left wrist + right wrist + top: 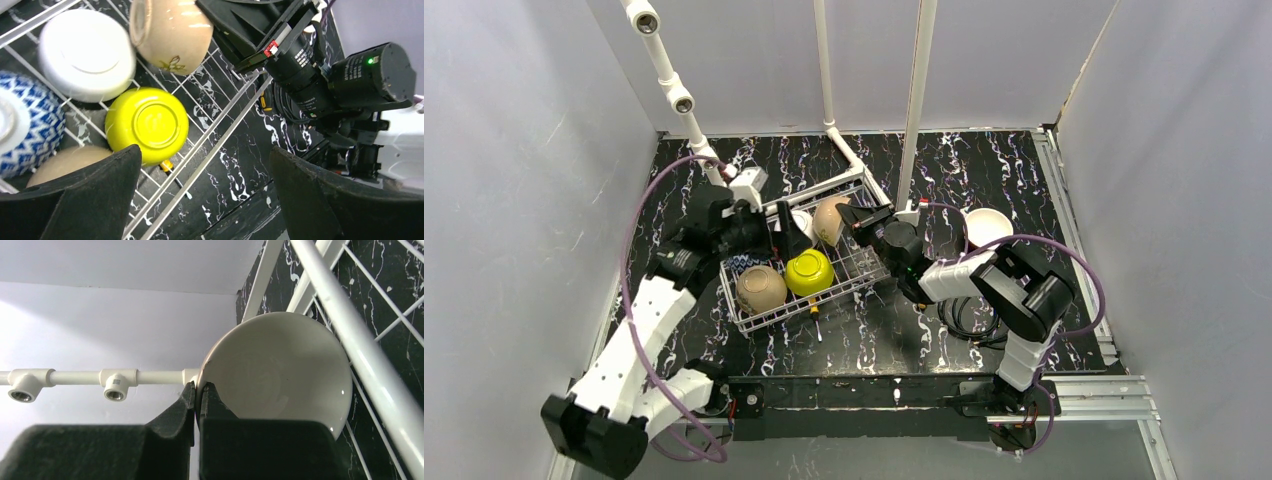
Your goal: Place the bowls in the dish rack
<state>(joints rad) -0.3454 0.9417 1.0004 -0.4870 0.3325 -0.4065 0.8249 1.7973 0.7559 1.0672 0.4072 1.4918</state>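
Observation:
The white wire dish rack [824, 300] holds several upside-down bowls: a tan one [761, 288], a yellow-green one [809, 272], a blue-white one [744, 263] and a white one [799, 222]. My right gripper [851, 216] is shut on the rim of a second tan bowl [830, 220], held on its side over the rack's far right part. Its cream inside shows in the middle of the right wrist view [275, 370], with the rim pinched between the fingertips [189, 395]. My left gripper [205, 170] is open and empty above the middle of the rack, beside the yellow-green bowl [147, 125].
Another bowl with a pale inside [987, 228] stands upright on the black marbled table, right of the rack and behind the right arm. White pipe posts [919, 100] rise just behind the rack. The right arm's wrist [320, 75] is close to the left gripper.

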